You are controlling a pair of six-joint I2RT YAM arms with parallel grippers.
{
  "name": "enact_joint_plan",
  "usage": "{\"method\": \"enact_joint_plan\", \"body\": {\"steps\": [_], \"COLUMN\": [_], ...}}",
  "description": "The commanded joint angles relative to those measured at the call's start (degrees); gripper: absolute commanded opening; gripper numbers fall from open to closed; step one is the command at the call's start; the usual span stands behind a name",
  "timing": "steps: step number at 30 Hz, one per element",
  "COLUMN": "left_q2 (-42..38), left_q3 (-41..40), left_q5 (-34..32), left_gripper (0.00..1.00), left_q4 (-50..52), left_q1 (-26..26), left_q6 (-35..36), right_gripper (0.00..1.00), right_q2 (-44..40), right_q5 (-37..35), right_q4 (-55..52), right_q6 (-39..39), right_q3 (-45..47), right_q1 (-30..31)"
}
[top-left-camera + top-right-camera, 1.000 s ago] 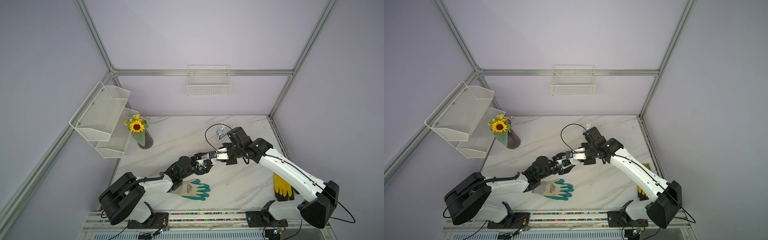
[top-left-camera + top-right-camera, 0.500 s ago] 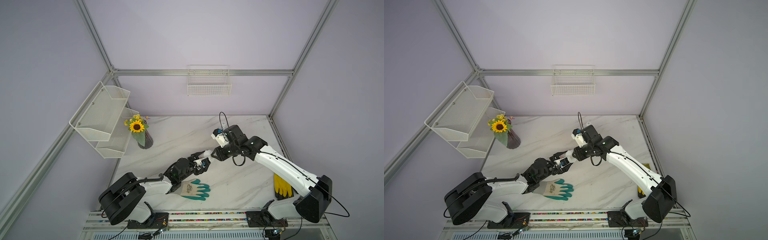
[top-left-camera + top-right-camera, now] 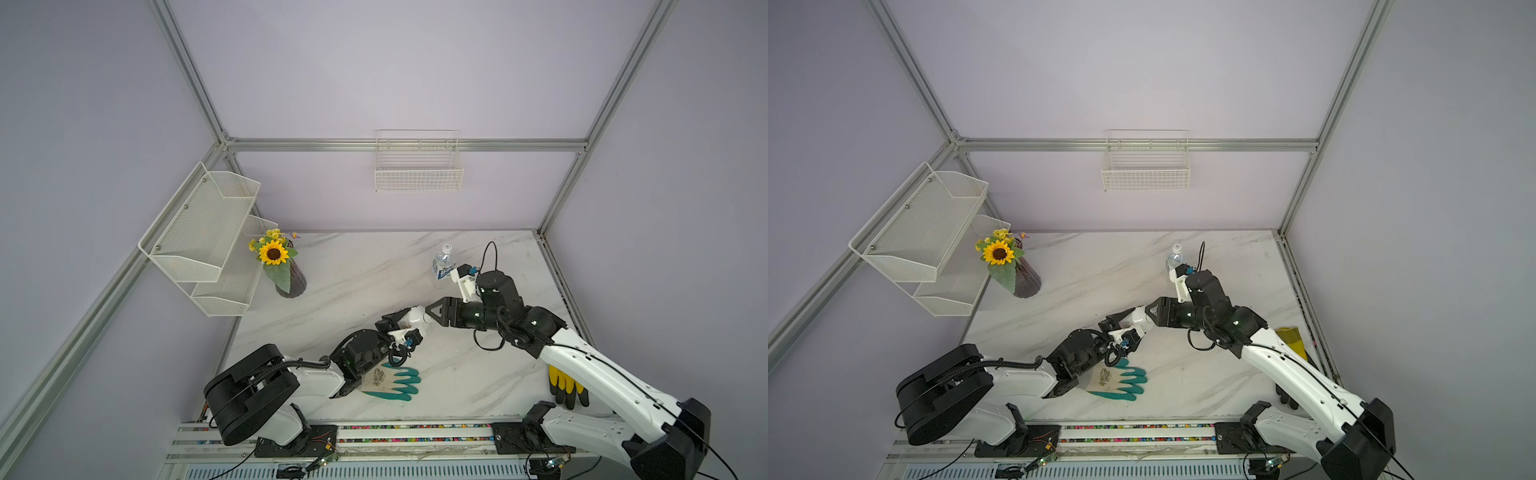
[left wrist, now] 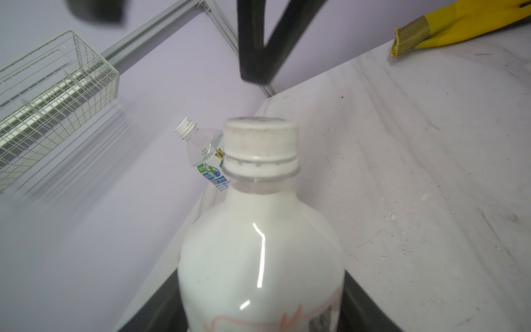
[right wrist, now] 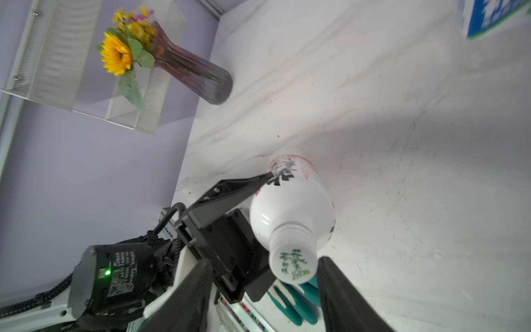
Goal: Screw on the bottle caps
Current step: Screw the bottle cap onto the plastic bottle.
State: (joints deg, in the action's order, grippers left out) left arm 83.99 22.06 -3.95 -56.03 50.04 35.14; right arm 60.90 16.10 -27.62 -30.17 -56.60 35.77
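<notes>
- Right claw [image 3: 429, 315] has rolled its wrist round and parted its jaws since a second ago. They now stand well apart on either side of the held cap [image 5: 293, 266] and grip nothing.
- Left claw [image 3: 395, 326] is clamped round the body of the white bottle [image 3: 409, 316], holding it tilted with its neck toward the right claw.
- Done, by the look of it: the clear bottle [image 3: 442, 266] stands upright near the far edge of the table, just beyond the right wrist, with the far cap [image 3: 446, 248] on it.
- Left to do: the held cap sits down on its neck ring in the left wrist view. Whether it is fully tight I cannot tell, so it may need another turn or two.
- Count: two bottles, two caps, two claws, plus one teal glove [image 3: 395, 380] and one yellow glove [image 3: 565, 384].
</notes>
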Motion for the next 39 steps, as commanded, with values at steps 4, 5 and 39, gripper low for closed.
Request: {"method": "enact_joint_plan", "body": {"steps": [4,5,39], "left_q2": [-1.0,-1.4,-1.7], "left_q3": [1.8,2.0,2.8], "left_q5": [5.3,6.6,12.8], "left_gripper": [0.68,0.68,0.68], "left_q4": [1.4,2.3,4.2], "left_q1": [-1.4,-1.8,-3.5], "left_q6": [-2.6,-3.0,-5.2], "right_gripper": [0.66,0.65,0.22], "right_q2": [-6.7,-5.4,16.0], "right_q5": [-1.4,-0.9,1.1], "right_q4": [-5.4,-7.4,-20.6], "right_q6": [50.7,57.6,91.1], "right_q3": [0.0,-1.0,-14.0], "right_q1": [0.2,0.2,1.7]}}
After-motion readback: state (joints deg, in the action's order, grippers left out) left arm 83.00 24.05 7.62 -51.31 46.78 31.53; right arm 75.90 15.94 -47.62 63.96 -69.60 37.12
